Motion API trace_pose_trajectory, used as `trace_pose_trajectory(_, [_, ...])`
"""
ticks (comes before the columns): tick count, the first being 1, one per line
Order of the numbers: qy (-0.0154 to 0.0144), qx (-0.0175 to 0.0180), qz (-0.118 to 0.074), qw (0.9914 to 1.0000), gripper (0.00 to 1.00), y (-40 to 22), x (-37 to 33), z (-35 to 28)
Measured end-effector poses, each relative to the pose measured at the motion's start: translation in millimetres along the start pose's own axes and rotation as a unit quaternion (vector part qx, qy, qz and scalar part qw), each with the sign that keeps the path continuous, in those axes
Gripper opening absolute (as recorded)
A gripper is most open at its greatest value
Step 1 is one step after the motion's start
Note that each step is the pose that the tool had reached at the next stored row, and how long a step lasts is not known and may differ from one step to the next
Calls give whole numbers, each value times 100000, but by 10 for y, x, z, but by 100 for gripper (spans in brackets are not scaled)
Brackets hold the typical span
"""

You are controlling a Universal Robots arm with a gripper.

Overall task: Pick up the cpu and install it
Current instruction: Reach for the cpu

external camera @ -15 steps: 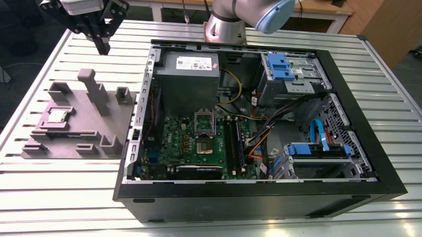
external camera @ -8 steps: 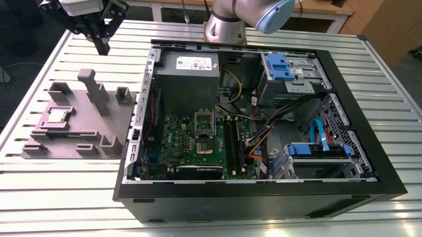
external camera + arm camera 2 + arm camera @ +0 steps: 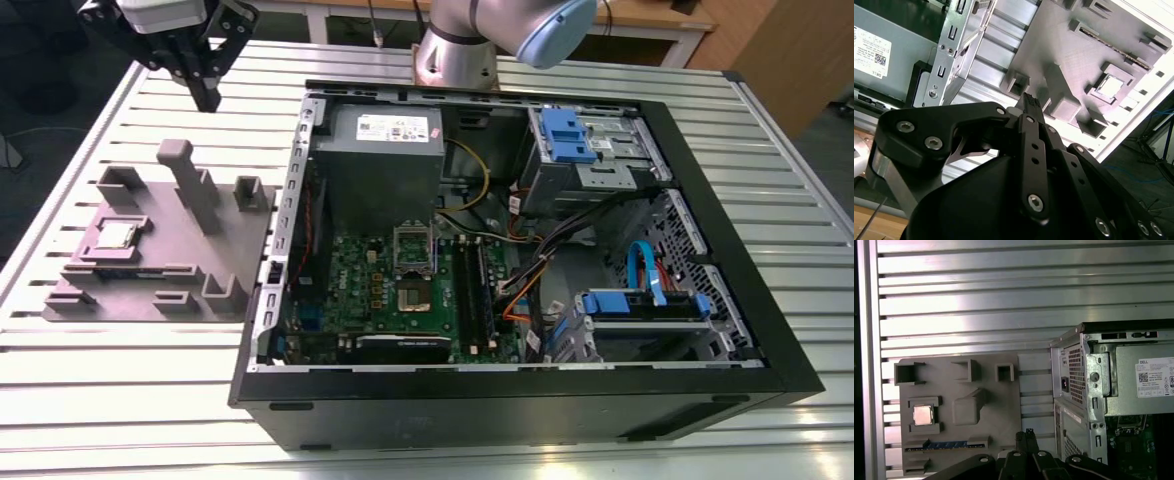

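Exterior view overlooks table (image 3: 134, 400); both wrist views share the fixture (image 3: 989, 430) (image 3: 1069, 60)

Arm (image 3: 497, 30) runs off the top edge in the exterior view. The socket (image 3: 414, 290) on the board is too small there to tell if anything's in it. In the first wrist view the gripper (image 3: 1027, 434) and case (image 3: 1089, 370) are both chopped at the edge. In the second wrist view the gripper body hides a chunk of table (image 3: 999, 27), and the fixture (image 3: 1064, 65) is clipped too.
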State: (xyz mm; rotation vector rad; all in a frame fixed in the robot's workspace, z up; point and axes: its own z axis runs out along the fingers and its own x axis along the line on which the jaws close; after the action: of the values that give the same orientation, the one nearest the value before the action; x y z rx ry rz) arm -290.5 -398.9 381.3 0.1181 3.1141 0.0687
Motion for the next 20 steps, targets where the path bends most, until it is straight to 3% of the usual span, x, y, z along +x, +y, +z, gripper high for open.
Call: trace_pose_trajectory(20, [-2, 0, -2, 100000, 10, -3, 39, 3])
